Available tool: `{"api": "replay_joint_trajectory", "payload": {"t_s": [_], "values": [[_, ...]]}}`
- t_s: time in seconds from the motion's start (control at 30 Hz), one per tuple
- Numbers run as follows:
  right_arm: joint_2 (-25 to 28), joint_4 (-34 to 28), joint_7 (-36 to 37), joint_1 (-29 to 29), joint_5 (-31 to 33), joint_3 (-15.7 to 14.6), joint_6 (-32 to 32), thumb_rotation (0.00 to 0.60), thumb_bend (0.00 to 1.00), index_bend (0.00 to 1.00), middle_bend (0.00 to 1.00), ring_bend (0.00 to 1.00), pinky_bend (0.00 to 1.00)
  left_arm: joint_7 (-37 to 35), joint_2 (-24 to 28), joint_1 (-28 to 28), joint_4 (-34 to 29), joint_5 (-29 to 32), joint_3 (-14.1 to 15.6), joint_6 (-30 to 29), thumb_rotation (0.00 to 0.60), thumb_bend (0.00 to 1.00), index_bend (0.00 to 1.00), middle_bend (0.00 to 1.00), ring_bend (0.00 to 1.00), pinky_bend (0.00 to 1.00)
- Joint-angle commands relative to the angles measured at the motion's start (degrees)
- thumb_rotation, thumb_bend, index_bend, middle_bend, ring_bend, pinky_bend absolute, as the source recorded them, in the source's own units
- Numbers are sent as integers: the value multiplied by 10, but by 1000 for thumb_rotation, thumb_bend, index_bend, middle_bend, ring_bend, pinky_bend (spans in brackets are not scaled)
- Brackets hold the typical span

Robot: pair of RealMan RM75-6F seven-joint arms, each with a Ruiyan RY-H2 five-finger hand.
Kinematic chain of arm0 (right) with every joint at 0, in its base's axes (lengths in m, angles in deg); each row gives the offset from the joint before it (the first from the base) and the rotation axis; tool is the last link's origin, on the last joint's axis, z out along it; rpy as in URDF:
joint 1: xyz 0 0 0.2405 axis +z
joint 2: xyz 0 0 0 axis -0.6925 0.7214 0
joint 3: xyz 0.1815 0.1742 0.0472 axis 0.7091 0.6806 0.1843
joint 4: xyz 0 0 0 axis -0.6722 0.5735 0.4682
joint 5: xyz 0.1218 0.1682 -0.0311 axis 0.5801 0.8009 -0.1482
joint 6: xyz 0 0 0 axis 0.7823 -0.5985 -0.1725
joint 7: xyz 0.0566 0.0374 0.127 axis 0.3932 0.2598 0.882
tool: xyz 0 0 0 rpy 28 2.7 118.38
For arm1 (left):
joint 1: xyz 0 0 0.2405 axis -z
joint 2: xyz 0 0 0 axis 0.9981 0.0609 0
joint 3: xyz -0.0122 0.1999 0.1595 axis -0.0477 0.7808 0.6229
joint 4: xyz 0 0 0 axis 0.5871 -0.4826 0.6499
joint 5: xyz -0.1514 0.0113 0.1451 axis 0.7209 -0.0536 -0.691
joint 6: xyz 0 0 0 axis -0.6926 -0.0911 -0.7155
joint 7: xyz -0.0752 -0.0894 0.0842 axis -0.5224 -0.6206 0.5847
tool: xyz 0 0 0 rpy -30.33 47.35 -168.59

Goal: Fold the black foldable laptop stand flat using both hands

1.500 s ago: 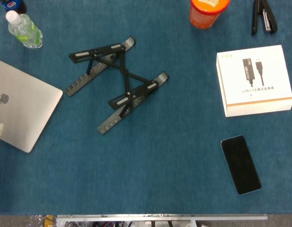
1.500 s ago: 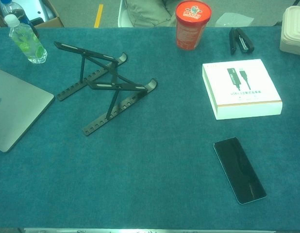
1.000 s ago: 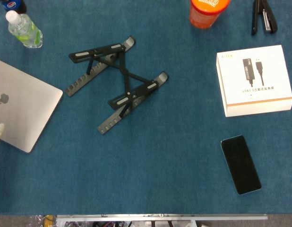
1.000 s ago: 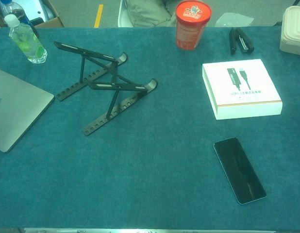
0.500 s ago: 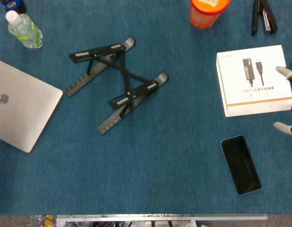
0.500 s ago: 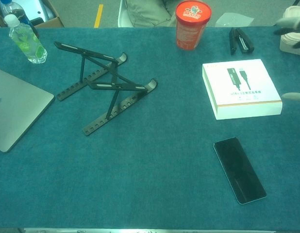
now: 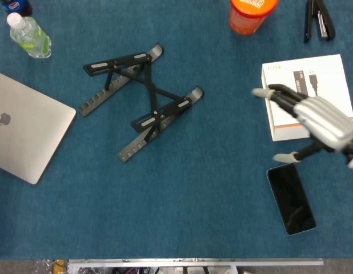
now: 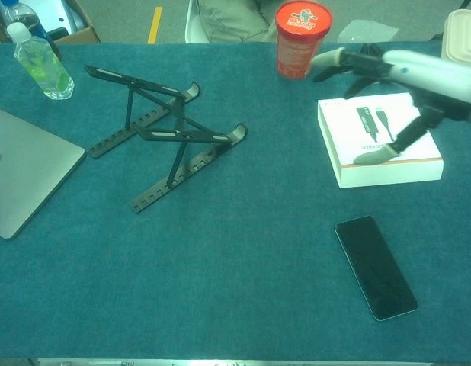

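The black foldable laptop stand [image 7: 143,100] stands unfolded on the blue table, left of centre; in the chest view the stand [image 8: 166,136] shows its two raised rails and crossed braces. My right hand [image 7: 313,121] hovers above the white box at the right, fingers spread, holding nothing. In the chest view the right hand [image 8: 403,80] is well to the right of the stand, apart from it. My left hand is in neither view.
A white cable box [image 7: 331,71] lies under the right hand, a black phone [image 7: 290,198] in front of it. A silver laptop [image 7: 25,127] and a water bottle [image 7: 29,35] sit at the left. An orange cup [image 7: 251,14] and a black stapler [image 7: 318,20] stand at the back.
My right hand has come in from the right edge and now hangs over the white box. The fingertip at the left edge by the laptop has gone from view. The stand has not moved.
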Motion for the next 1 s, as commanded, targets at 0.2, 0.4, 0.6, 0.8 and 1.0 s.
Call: {"api": "replay_joint_trajectory", "payload": {"t_s": [0.2, 0.4, 0.6, 0.8, 1.0], "values": [[-64, -1, -82, 67, 77, 38, 67, 600, 0, 3, 140, 42, 211, -9, 9, -8, 0, -7, 5, -8, 600, 237, 100, 55, 0, 33], [-114, 11, -161, 102, 135, 56, 80, 600, 0, 6, 169, 42, 211, -9, 11, -10, -3, -8, 5, -9, 600, 237, 100, 55, 0, 33], [-170, 44, -240, 135, 178, 69, 79, 600, 0, 10, 179, 42, 211, -7, 10, -10, -2, -9, 5, -7, 600, 237, 100, 55, 0, 32], [-222, 75, -291, 175, 227, 85, 89, 600, 0, 11, 183, 42, 211, -8, 11, -12, 1, -6, 5, -7, 600, 237, 100, 55, 0, 32], [-277, 112, -344, 221, 284, 96, 101, 600, 0, 11, 183, 41, 211, -14, 11, -15, 8, -2, 6, -6, 600, 237, 100, 55, 0, 33]]}}
